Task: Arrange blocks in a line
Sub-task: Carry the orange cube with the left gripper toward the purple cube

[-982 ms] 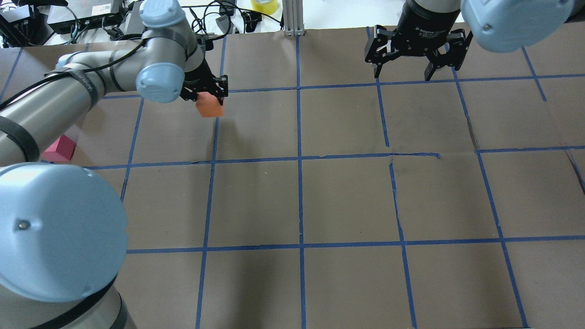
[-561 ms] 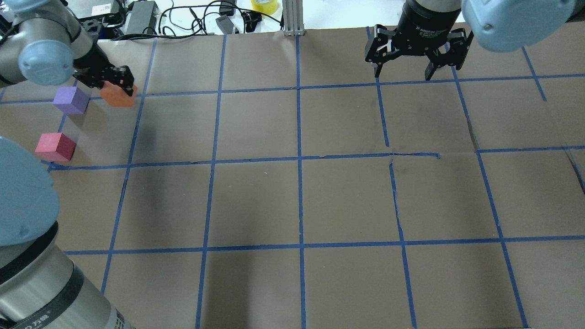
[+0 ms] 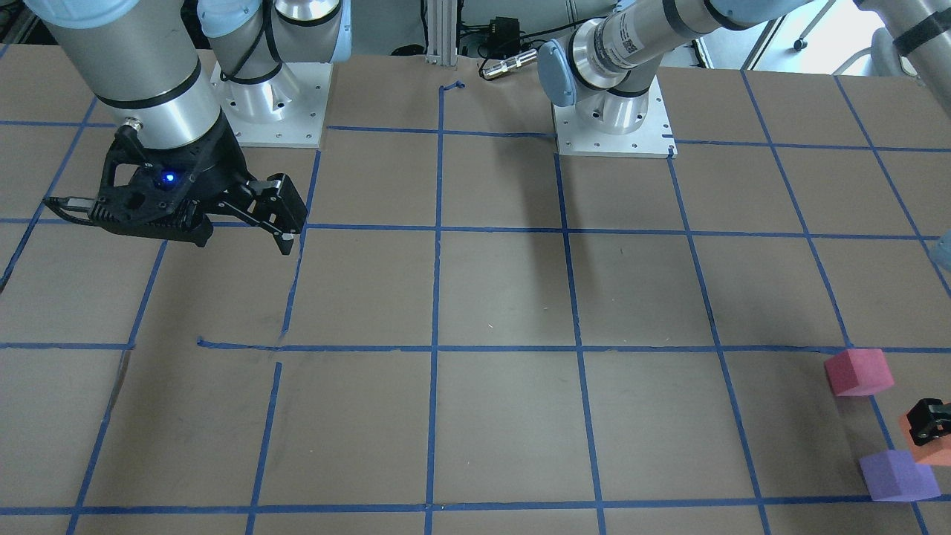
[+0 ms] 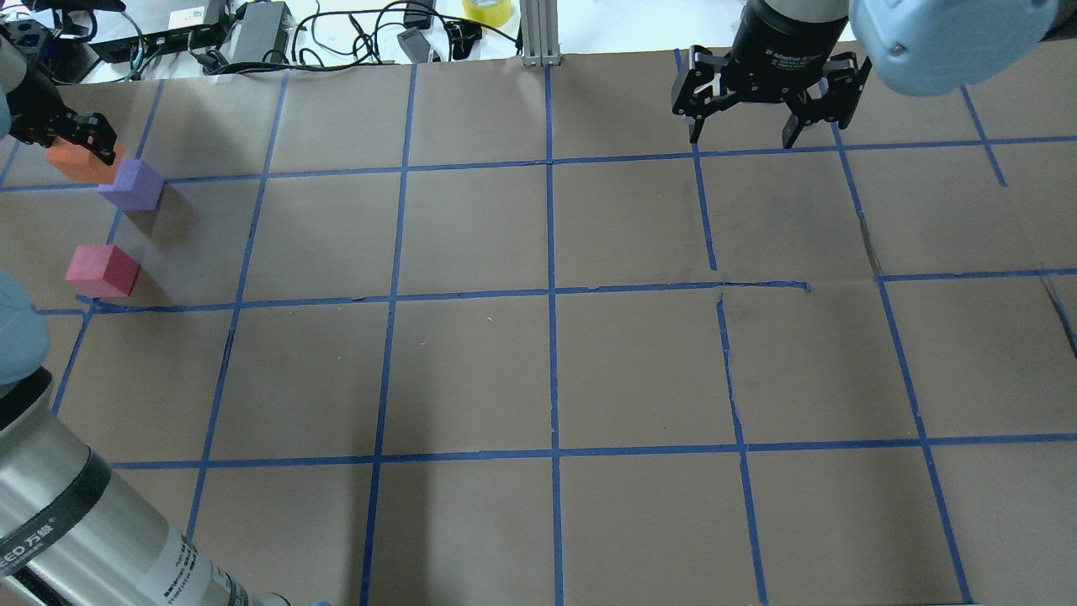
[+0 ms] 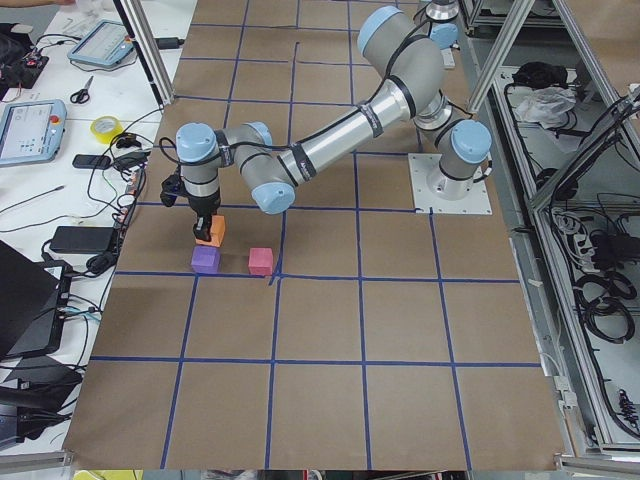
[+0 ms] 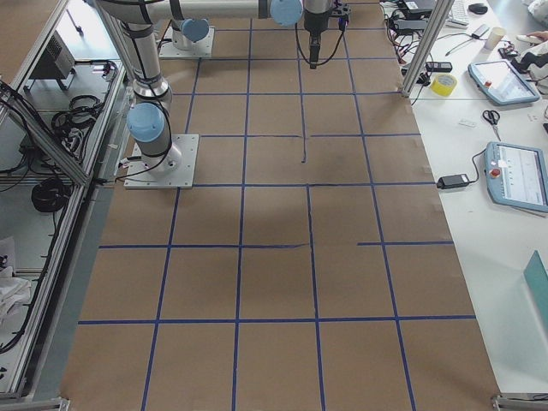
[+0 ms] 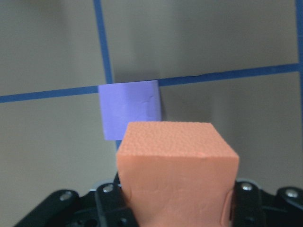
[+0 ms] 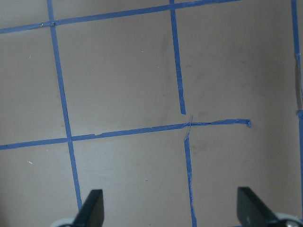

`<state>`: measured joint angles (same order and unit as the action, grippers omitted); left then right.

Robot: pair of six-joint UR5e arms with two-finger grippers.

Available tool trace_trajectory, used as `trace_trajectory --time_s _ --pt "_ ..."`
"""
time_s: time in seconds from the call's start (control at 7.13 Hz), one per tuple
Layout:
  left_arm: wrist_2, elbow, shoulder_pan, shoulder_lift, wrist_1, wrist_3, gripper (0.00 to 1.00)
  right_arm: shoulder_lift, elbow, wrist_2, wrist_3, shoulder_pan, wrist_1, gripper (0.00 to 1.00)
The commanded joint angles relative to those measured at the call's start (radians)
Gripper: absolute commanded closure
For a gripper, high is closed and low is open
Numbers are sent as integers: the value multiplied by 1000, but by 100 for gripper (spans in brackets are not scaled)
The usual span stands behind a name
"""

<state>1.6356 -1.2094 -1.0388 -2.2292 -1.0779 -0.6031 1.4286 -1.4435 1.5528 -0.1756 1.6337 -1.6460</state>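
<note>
My left gripper (image 4: pixel 82 148) is shut on the orange block (image 4: pixel 74 163) at the table's far left; the block fills the lower middle of the left wrist view (image 7: pixel 177 175). The purple block (image 4: pixel 132 185) sits on the table right beside it, also in the wrist view (image 7: pixel 130 111). The pinkish-red block (image 4: pixel 103 271) sits nearer the robot, apart from both. In the front view they show as pinkish-red (image 3: pixel 858 371), purple (image 3: pixel 897 475) and orange (image 3: pixel 935 448). The orange block is held above the table. My right gripper (image 4: pixel 749 130) is open and empty at the far right.
The brown paper table (image 4: pixel 555 370) carries a blue tape grid. Cables, a power brick and a yellow tape roll (image 4: pixel 487 10) lie beyond the far edge. The robot's bases (image 3: pixel 609 119) stand at its near edge.
My left gripper has carried the orange block leftward across the table, past the purple block to its far-left side. The right arm has not moved.
</note>
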Motion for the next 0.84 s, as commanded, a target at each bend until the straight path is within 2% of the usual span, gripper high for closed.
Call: trace_trajectory --time_s 0.0,0.42,0.7 --pt "18 -1 23 -17 -16 8 100 3 0 7 -1 -2 0 0" --pt "1 -39 46 -23 -60 224 100 3 0 7 -4 -2 0 0" --pt "18 -59 45 -16 -50 147 100 3 0 6 -4 -2 0 0"
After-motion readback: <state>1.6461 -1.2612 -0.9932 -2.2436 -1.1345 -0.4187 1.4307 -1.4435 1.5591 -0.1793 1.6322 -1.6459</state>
